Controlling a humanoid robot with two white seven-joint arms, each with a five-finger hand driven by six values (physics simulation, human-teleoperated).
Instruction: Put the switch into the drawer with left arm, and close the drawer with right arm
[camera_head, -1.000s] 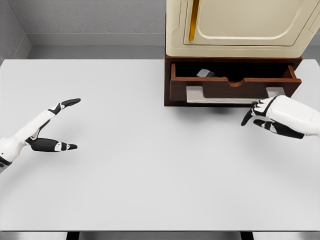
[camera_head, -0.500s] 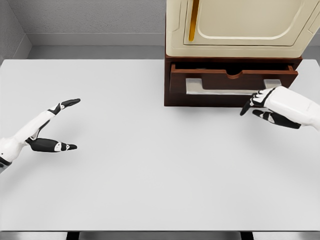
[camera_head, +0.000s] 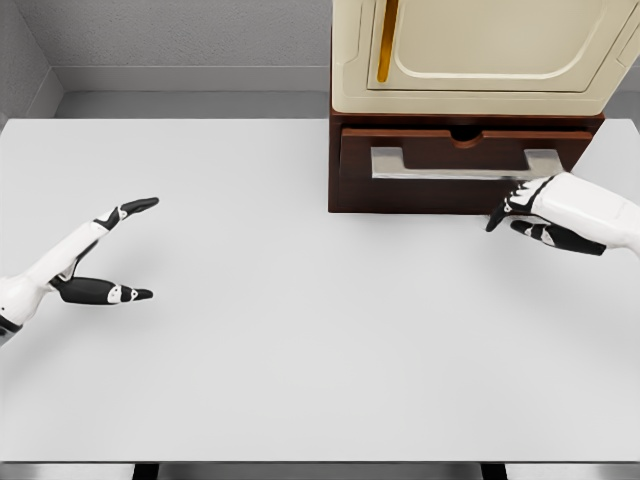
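Dark brown wood marks the drawer (camera_head: 465, 165), which sits at the base of the cream cabinet (camera_head: 480, 50) at the far right of the white surface (camera_head: 300, 330). Its front looks almost flush with the cabinet's brown base, with only a thin dark gap showing along the top edge, so I judge it nearly or fully shut. The pale grey handle (camera_head: 465, 163) runs left to right across the front, its long axis parallel to the near edge of the surface.

The right hand (camera_head: 535, 212) is just in front of the drawer's right end, its fingertips close under the right end of the handle; whether they touch the front I cannot tell. Its fingers are loosely extended and grasp nothing. The drawer front lies directly beyond this hand, away from the robot, so any last push would run straight back, across the handle's long axis.

The left hand (camera_head: 100, 255) rests well apart at the far left of the surface, thumb and fingers spread, holding nothing.

The switch is not visible anywhere on the surface; I take it to be inside the drawer, hidden from view. The right hand is by far the nearer one to the drawer.
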